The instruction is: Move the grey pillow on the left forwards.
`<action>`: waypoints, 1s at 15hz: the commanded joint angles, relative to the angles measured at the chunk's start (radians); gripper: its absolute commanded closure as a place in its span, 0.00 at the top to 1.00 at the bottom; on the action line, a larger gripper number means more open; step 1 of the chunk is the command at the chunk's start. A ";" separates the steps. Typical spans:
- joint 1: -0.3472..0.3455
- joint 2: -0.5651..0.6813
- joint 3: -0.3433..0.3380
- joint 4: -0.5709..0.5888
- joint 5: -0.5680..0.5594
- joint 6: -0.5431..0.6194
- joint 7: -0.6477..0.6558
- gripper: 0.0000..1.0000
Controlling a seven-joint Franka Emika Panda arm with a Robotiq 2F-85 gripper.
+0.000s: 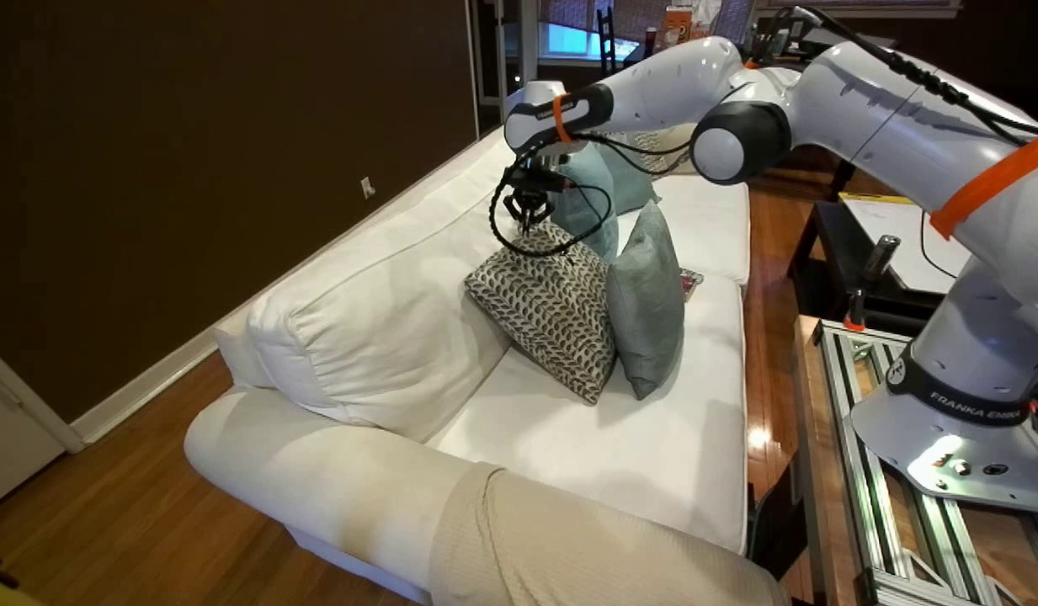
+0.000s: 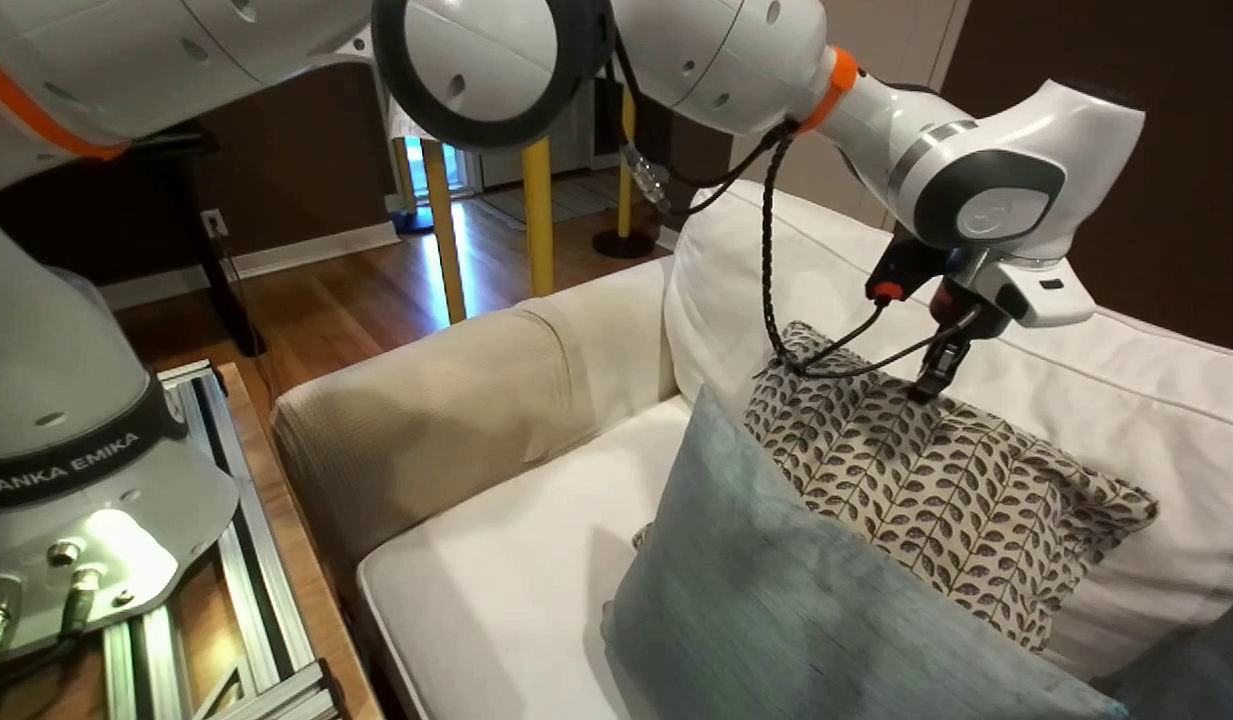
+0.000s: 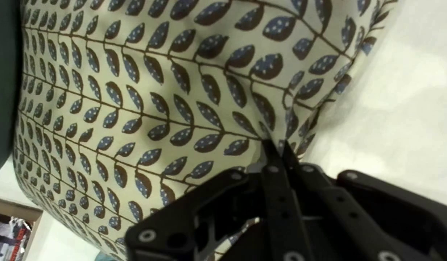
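Observation:
The plain grey pillow [image 1: 646, 307] stands tilted on its edge on the sofa seat, in front of the patterned pillow, and shows large in the other exterior view [image 2: 796, 610]. In the wrist view it is probably the dark shape [image 3: 4, 87] at the left edge. The speckled leaf-patterned pillow [image 1: 544, 311] leans on the backrest, also in an exterior view [image 2: 926, 480]. My gripper [image 3: 276, 145] is at its upper edge, fingertips closed on a pinched fold of its fabric. In both exterior views the gripper [image 1: 525, 227] [image 2: 926, 390] is above and behind the grey pillow, apart from it.
A white sofa backrest [image 1: 384, 328] rises behind the pillows. A sofa arm [image 1: 333, 471] closes the near end. Blue pillows [image 1: 588, 189] sit farther along. A magazine [image 1: 691, 282] lies on the seat beside the grey pillow. The arm's cable [image 2: 771, 250] hangs near the patterned pillow.

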 commanded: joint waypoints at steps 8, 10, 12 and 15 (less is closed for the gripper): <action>0.007 -0.330 0.020 -0.479 0.095 0.292 -0.025 0.01; 0.000 -0.392 0.035 -0.576 0.125 0.364 -0.058 0.01; 0.007 -0.454 0.038 -0.674 0.136 0.456 -0.116 0.01; -0.012 -0.542 0.091 -0.817 0.190 0.629 -0.219 0.01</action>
